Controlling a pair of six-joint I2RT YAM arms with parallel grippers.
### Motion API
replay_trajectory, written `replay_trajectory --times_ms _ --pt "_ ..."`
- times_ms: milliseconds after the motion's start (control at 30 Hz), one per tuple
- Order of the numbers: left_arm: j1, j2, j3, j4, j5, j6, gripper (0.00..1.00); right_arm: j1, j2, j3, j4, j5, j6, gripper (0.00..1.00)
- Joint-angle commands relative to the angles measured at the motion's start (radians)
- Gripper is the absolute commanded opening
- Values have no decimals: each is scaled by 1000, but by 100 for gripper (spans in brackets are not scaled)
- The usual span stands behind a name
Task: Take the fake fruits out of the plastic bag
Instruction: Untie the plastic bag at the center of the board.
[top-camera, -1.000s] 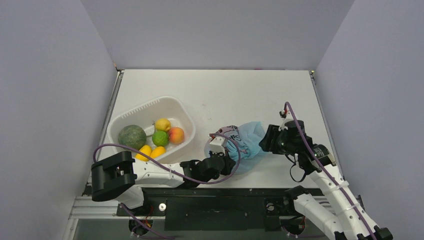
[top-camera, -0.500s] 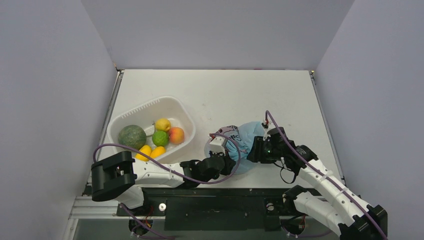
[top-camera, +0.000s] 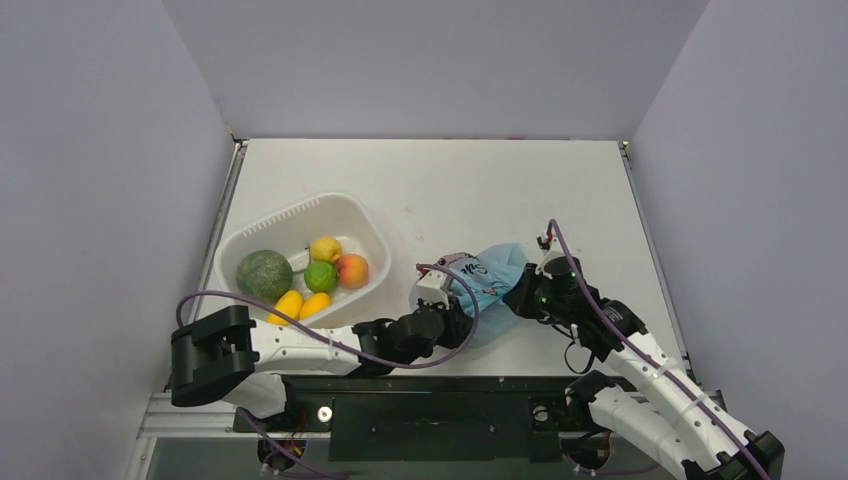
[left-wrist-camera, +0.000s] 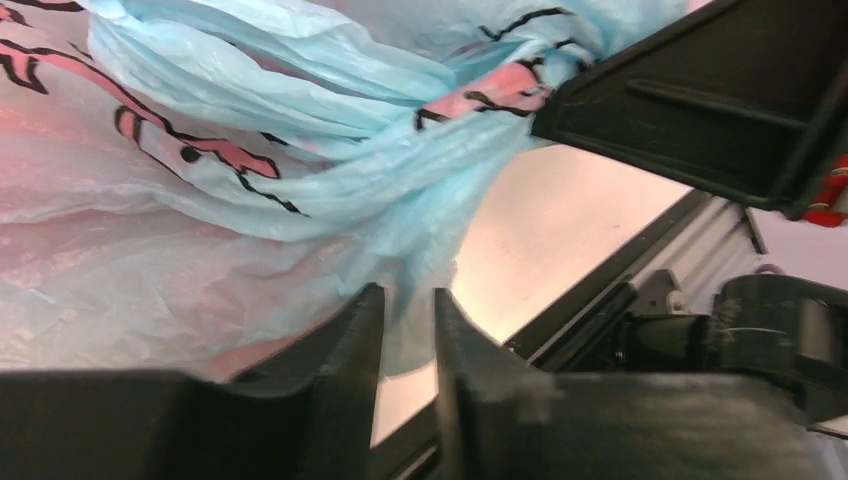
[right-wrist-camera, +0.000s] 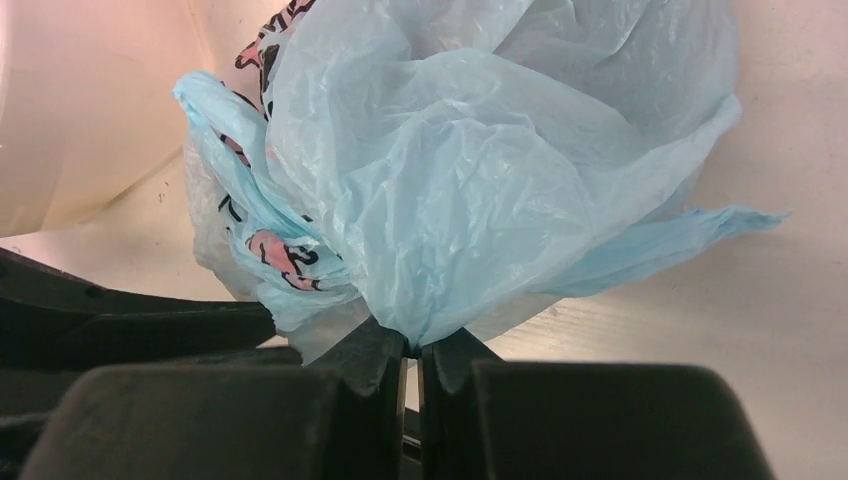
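Note:
The light-blue plastic bag (top-camera: 495, 270) with pink prints lies crumpled near the table's front edge, between my two grippers. My right gripper (top-camera: 513, 299) reaches it from the right; in the right wrist view this gripper (right-wrist-camera: 412, 345) is shut on a gathered fold of the bag (right-wrist-camera: 480, 180). My left gripper (top-camera: 458, 313) sits low at the bag's left side. In the left wrist view its jaws (left-wrist-camera: 408, 305) stand a little apart, with loose bag film (left-wrist-camera: 300, 130) hanging into the gap, not pinched. The fake fruits are in the white tub.
A white tub (top-camera: 300, 213) stands at the left, holding a large green melon (top-camera: 264, 272) and yellow, lime-green and peach pieces. The table's front rail (top-camera: 440, 405) runs just below the bag. Grey walls enclose the table on three sides.
My right gripper came in from the right to the bag and shut on its film. My left gripper's jaws parted from shut. The bag's right side was drawn in slightly.

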Motion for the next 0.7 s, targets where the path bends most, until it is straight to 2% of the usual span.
replay_trajectory --times_ms 0,67,267,467,667 --pt "-11 -99 45 10 27 94 30 8 -16 15 45 27 -8 0" --pt "-13 -122 84 -21 40 135 39 8 -17 10 45 18 0 0" --pt "-13 -107 277 -178 2 238 49 9 -40 5 43 1 12 0" --pt "2 31 456 -335 -52 311 50 11 -37 18 34 -14 12 0" --pt "9 124 512 -417 -61 310 49 11 -45 17 28 -17 15 0"
